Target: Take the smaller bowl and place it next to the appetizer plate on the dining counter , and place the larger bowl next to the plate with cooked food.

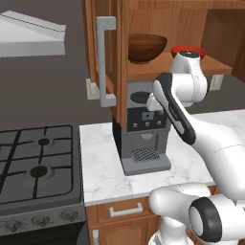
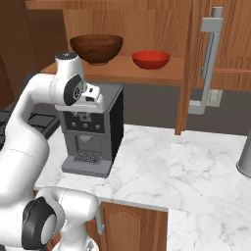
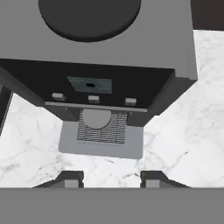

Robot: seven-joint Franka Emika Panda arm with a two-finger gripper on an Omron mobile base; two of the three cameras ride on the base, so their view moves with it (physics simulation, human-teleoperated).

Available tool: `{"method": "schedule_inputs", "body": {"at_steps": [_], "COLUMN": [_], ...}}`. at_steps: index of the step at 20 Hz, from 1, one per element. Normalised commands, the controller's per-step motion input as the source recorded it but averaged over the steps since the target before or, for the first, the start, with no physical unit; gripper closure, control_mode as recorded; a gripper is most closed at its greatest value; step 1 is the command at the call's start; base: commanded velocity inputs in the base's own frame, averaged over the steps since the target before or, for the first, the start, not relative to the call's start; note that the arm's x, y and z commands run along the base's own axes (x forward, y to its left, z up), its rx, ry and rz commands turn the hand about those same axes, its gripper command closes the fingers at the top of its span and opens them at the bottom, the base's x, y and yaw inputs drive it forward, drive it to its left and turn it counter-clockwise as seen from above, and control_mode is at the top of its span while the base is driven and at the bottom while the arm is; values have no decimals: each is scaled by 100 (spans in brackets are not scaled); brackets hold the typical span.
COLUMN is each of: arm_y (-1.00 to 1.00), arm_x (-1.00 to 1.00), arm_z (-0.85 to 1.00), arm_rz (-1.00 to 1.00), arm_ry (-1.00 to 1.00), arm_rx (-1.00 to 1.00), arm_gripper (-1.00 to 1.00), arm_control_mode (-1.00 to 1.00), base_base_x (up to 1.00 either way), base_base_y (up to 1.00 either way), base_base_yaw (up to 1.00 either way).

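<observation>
Two bowls sit side by side on the wooden shelf (image 2: 122, 73): larger bowl (image 2: 96, 48), dark grained wood, wide and deep; smaller bowl (image 2: 151, 59), glossy red. No readable writing on the grey coffee machine (image 2: 90, 135) on the marble worktop (image 2: 171, 166). My fingers (image 3: 111, 179) hover above it, apart, holding nothing.

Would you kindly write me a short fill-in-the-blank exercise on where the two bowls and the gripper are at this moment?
1. The larger bowl and the smaller bowl both stand on the open wooden ____ above the worktop.
2. In the right base view, the smaller bowl stands to the ____ of the larger bowl.
3. The gripper looks down at the ____ machine.
4. The gripper's fingers stand apart and hold ____.

Missing words: shelf; right; coffee; nothing
</observation>
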Motion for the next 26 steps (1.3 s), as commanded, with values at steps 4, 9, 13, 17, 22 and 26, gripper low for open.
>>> {"method": "schedule_inputs", "body": {"at_steps": [4, 9, 13, 17, 22, 26], "arm_y": [0, 18, 1, 0, 0, -3], "arm_x": [-28, -40, -28, -3, -1, -2], "arm_z": [13, 66, 88, 79, 47, 53], "arm_rz": [0, -3, -15, -23, -22, -4], "arm_ry": [-7, -68, -53, -39, -27, -16], "arm_rx": [1, -7, 2, 20, 29, 32], "arm_gripper": [-100, -100, -100, -100, -100, -100], "arm_control_mode": [-100, -100, -100, -100, -100, -100], "base_base_x": [0, 0, 0, 0, 0, 0], "base_base_y": [0, 0, 0, 0, 0, 0], "base_base_yaw": [0, 0, 0, 0, 0, 0]}}
